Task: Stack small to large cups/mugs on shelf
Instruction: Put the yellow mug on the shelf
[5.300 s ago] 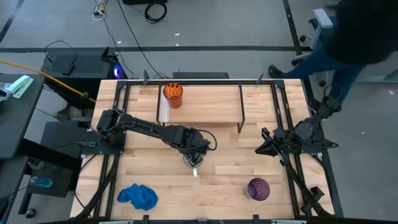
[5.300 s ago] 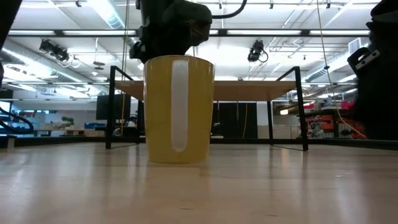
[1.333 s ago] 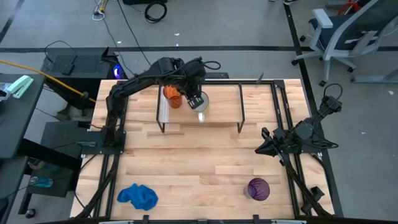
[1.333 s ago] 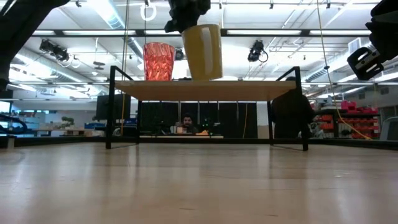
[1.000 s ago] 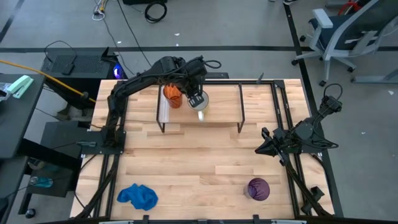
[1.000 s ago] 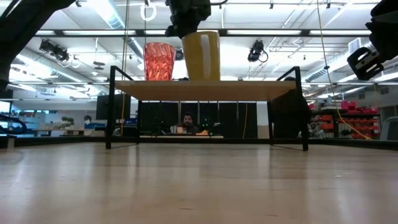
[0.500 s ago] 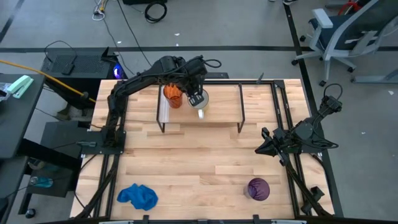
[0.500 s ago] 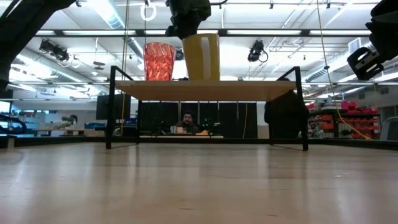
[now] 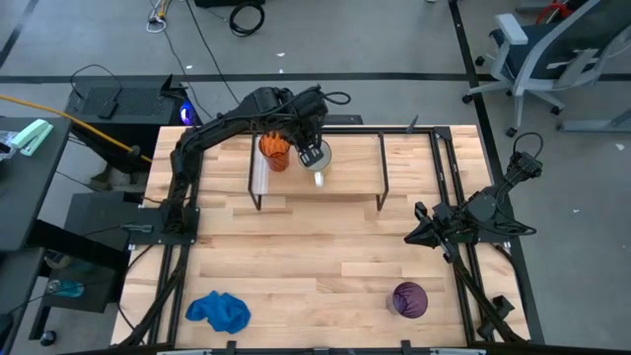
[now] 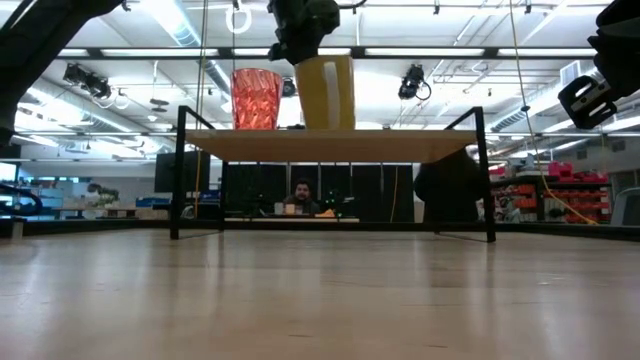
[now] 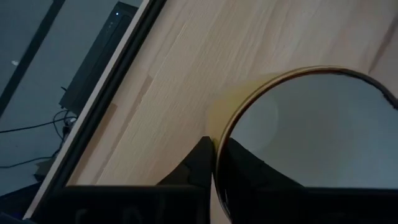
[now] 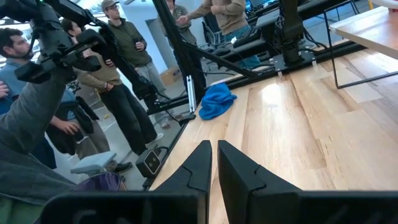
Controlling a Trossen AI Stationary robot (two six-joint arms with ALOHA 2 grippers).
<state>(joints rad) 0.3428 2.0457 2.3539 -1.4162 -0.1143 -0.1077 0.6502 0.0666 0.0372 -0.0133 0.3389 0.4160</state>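
Note:
On the light-wood shelf point(image 9: 350, 163) at the table's far side are the orange swirl-patterned cup point(image 9: 275, 151) and, right of it, the mug point(image 9: 318, 158), yellow outside and white inside point(image 10: 326, 92). The orange cup rests on its base. My left gripper point(image 9: 309, 155) reaches over the shelf and is shut on the mug. The purple tumbler point(image 9: 409, 299) stands on the tabletop near the front right. At the table's right edge, my right gripper point(image 9: 410, 237) waits with its fingers shut and touches nothing. My left gripper pinches the mug's wall at the rim point(image 11: 219, 132), on the side next to the orange cup. One finger point(image 11: 198, 163) is outside and the other point(image 11: 244, 165) inside. The fingers come from above, pointing down. The mug is tilted a little in my left gripper's hold.
A crumpled blue cloth point(image 9: 219, 311) lies at the table's front left. The shelf's black legs point(image 9: 383, 182) stand on the tabletop. Several people point(image 12: 124, 68) stand beyond the table's left edge. Beyond the far edge, a person point(image 10: 300, 195) sits.
The mug, tilted a little over a second ago, is still tilted beside the orange cup. My left gripper has kept its hold on the rim and has hardly moved since.

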